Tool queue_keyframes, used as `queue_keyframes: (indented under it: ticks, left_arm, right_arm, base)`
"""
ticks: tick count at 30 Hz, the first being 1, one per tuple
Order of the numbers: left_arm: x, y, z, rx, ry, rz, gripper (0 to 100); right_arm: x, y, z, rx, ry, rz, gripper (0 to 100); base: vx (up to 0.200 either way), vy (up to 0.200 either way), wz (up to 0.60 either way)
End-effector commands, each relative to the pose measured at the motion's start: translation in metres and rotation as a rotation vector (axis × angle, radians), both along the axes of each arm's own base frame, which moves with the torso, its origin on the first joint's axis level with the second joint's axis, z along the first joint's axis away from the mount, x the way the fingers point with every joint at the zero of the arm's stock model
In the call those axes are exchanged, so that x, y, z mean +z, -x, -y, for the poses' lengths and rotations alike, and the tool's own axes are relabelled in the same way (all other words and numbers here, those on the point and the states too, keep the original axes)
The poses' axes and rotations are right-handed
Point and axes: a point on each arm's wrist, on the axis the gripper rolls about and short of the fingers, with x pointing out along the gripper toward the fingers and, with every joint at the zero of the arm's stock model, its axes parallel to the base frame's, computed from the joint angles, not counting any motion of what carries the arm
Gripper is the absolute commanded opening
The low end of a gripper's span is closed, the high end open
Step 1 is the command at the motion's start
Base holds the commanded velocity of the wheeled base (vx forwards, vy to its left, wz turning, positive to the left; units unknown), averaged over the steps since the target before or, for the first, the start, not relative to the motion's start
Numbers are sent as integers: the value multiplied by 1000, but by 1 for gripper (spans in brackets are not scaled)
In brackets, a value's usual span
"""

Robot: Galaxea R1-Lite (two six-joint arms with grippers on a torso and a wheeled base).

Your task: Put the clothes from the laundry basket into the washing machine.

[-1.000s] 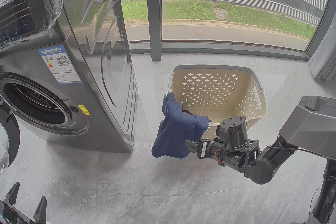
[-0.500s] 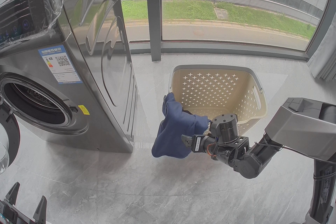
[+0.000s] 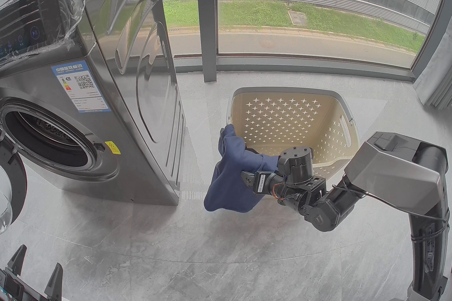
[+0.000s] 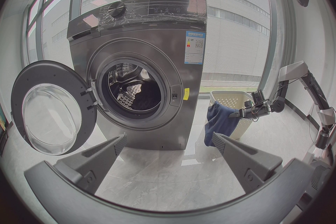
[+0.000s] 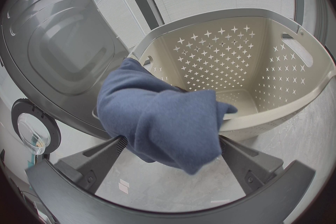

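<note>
At the lower left of the head view you have the left gripper (image 3: 35, 271), its fingers spread. Mid-frame, the right gripper (image 3: 248, 178) is spread against the blue garment (image 3: 233, 170), which drapes over the near-left rim of the laundry basket (image 3: 292, 92). The washing machine (image 3: 70, 81) stands at left, its door (image 4: 52, 109) open.

Plain dark blue cloth (image 5: 164, 123) at the right gripper's (image 5: 170, 141) jaws; beyond them a cream laundry basket (image 5: 241, 56) with star-shaped holes and a grey rim; beside them a dark grey washing machine (image 3: 153, 95) with a blue-and-white label (image 3: 81, 86)
</note>
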Motion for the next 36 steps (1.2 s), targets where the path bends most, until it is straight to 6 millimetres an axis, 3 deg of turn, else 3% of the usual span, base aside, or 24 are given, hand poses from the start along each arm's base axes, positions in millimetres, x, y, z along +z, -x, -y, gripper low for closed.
queue_keyframes:
  ticks: [1,8,9,20,23,31,36]
  left_arm:
    - [-3,0,0,-1,2,3,100]
    - [-3,0,0,-1,2,3,100]
    - [-3,0,0,-1,3,3,100]
    - [-3,0,0,-1,3,3,100]
    - [-3,0,0,-1,3,5,100]
    - [-3,0,0,-1,3,3,100]
    - [-3,0,0,-1,3,3,100]
  right_arm:
    - [-4,-4,-3,2,-2,6,100]
    - [-1,-7,-5,3,-11,23,100]
    - [-1,-7,-6,6,-6,25,0]
    - [0,5,-4,20,-7,34,0]
    - [14,17,-2,30,-19,49,0]
    - [59,69,14,81,-52,95,0]
    - [88,125,39,149,-52,104,0]
  base:
    - [0,0,0]
    - [0,0,0]
    - [0,0,0]
    - [0,0,0]
    - [0,0,0]
    - [0,0,0]
    - [0,0,0]
